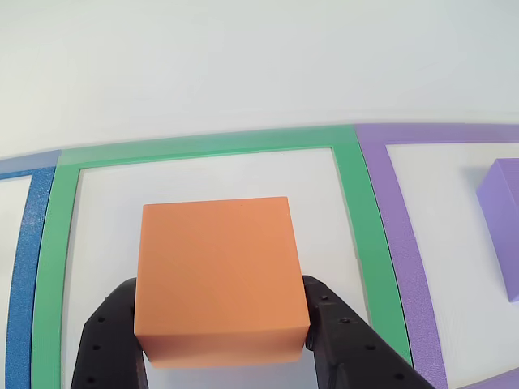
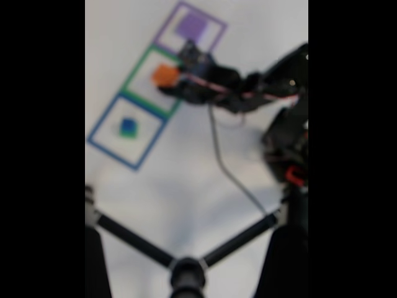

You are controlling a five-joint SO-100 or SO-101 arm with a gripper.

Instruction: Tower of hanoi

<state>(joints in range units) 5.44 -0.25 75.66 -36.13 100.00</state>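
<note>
We see the fingers (image 1: 223,344) closed on the orange block (image 1: 217,275), probably light, slightly soft foam, best held by its flat sides.

Orange cube (image 1: 217,275), matte foam look, sits square-on inside the green outlined square (image 1: 349,203), held between the two black fingers (image 1: 109,332) of the hand (image 1: 223,344) at its lower sides. Whether it rests on the tabletop or is lifted off it is unclear. Purple block (image 1: 503,223) lies inside the purple outlined square (image 1: 401,219), cut off at the right edge. In the blurry fixed view, a small blue-green block (image 2: 128,127), possibly two stacked, sits in the blue outlined square (image 2: 102,121).
</note>
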